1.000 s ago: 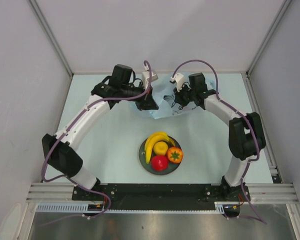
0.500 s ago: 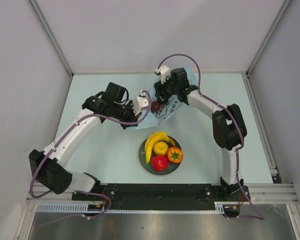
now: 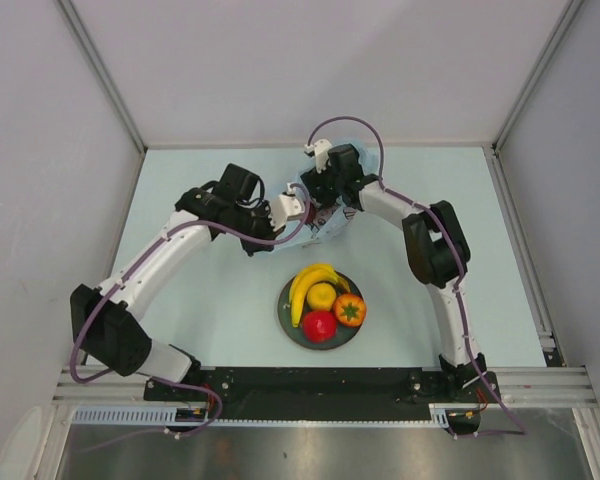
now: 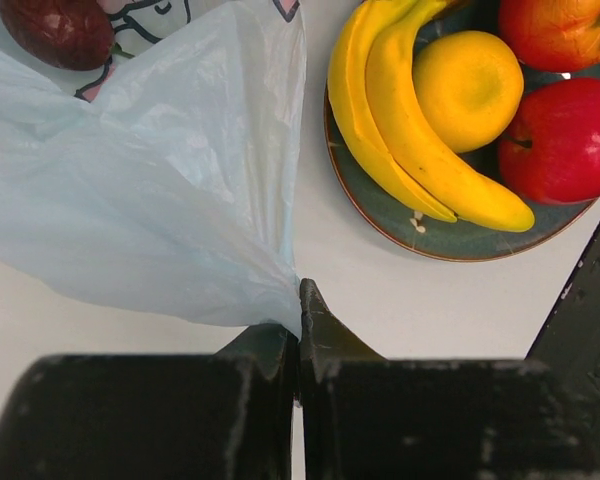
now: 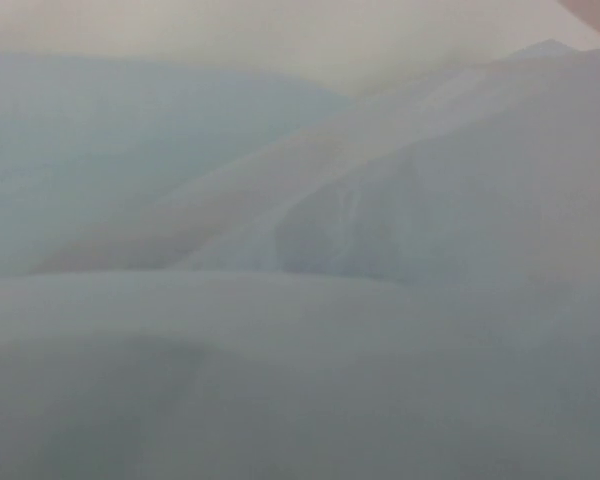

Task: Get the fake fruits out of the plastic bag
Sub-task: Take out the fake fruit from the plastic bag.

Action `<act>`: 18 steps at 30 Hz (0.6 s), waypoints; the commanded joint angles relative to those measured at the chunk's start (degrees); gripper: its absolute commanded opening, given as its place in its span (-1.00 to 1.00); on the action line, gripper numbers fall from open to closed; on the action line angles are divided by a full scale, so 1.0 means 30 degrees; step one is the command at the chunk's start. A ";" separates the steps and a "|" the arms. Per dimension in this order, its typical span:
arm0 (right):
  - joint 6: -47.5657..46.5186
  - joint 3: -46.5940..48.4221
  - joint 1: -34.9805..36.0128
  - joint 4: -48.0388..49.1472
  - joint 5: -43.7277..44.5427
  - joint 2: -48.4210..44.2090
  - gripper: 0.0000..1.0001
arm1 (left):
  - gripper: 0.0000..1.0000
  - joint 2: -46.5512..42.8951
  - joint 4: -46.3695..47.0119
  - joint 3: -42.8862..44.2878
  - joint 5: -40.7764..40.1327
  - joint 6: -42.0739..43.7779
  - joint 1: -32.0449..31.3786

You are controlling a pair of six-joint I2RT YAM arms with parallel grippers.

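Between grey walls point(image 3: 40, 200), pale tabletop point(image 3: 220, 310).

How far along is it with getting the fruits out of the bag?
Done: banana bunch, yellow round fruit, red apple and orange fruit sit on the plate. In hand: the left gripper pinches the plastic bag; the right gripper is at the bag, its jaws hidden. Left: the dark purple ball, against the bag's printed panel, not on the plate.

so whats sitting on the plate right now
A banana bunch, a yellow round fruit, a red apple and an orange fruit lie on the plate. They cover its middle, hiding anything beneath. The dark purple ball is over by the plastic bag.
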 commanded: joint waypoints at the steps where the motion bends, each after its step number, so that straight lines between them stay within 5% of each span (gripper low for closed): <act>1: -0.0068 0.0965 -0.0472 0.0009 0.1138 0.0677 0.64 | -1.00 0.0324 0.0172 0.1333 0.0205 0.0090 0.0048; 9: -0.0332 0.0789 -0.1000 -0.0079 -0.2929 -0.1047 -0.07 | -1.00 0.1056 0.1225 0.1802 0.0498 -0.0846 0.0194; 18: -0.0332 -0.0498 -0.1615 -0.2773 -0.8025 -0.5323 -0.17 | -1.00 0.3107 0.3713 0.2562 0.1610 -0.4827 0.1014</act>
